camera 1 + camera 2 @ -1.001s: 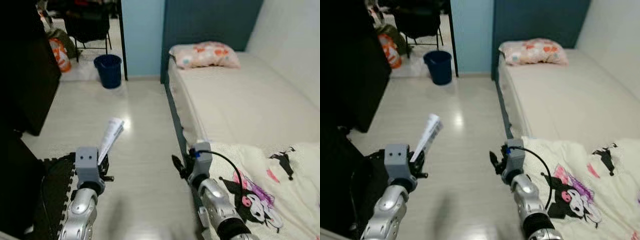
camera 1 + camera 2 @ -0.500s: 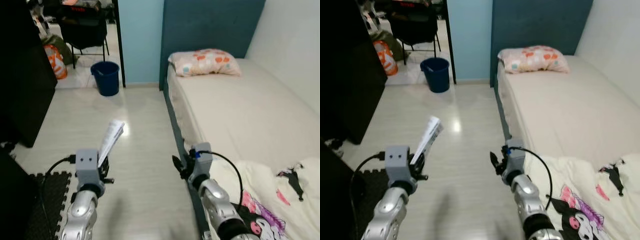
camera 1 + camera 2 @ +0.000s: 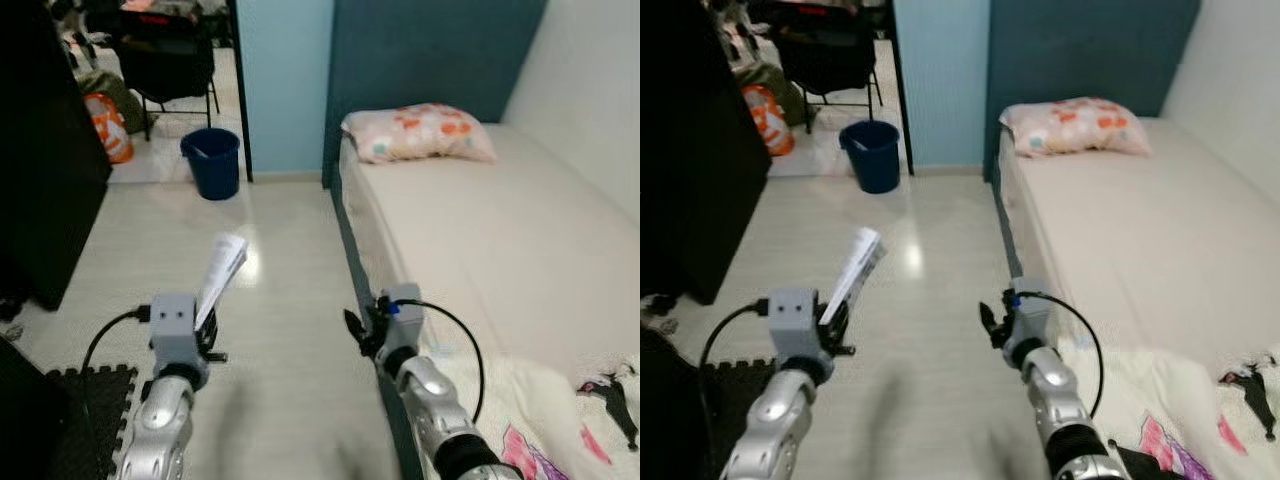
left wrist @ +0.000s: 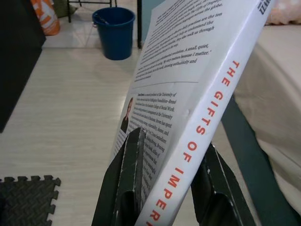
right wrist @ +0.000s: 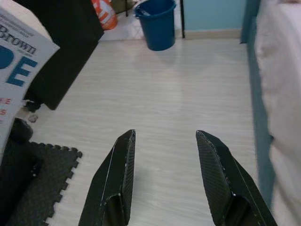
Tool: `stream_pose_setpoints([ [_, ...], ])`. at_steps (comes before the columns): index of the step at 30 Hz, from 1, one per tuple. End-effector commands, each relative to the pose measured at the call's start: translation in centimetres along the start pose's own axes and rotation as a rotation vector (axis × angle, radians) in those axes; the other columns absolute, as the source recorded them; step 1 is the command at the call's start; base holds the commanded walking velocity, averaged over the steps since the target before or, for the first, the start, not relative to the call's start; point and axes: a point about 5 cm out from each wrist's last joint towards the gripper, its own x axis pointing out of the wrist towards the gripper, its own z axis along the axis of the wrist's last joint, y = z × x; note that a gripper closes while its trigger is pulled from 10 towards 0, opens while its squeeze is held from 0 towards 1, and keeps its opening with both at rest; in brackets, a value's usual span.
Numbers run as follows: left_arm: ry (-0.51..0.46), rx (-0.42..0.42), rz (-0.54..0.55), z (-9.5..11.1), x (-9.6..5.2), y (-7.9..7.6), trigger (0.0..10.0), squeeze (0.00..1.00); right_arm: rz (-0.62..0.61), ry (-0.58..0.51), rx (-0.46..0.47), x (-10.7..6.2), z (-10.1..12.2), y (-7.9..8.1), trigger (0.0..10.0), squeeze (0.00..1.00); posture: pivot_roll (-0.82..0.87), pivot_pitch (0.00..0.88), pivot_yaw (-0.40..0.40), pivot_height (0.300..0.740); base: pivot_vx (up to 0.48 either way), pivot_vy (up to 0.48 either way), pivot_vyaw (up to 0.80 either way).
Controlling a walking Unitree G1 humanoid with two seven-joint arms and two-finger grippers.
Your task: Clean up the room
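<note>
Both silver arms reach forward at about the same height, forearms bent up from below. The left gripper (image 4: pixel 164 188) is clamped, its two black fingers (image 4: pixel 129 174) pressed against either side of a white book (image 3: pixel 220 275) that stands tilted upward from the wrist. The right gripper (image 5: pixel 164 174) is held level and parted, its fingers (image 5: pixel 120 174) spread wide with nothing between them.
</note>
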Motion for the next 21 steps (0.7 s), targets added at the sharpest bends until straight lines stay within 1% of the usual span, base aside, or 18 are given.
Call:
stream_pose_setpoints([
  [1, -0.018, 0.004, 0.015, 0.20, -0.11, 0.43, 10.0, 0.00, -0.001, 0.020, 0.006, -0.23, -0.58, 0.00, 10.0, 0.00, 0.05, 0.095, -0.034, 0.740, 0.394, 0.000, 0.00],
  [21, -0.011, 0.006, 0.017, 0.00, -0.21, 0.39, 10.0, 0.00, -0.009, 0.023, 0.007, -0.36, -0.75, -0.15, 10.0, 0.00, 0.04, 0.110, -0.032, 0.740, 0.392, 0.000, 0.00],
])
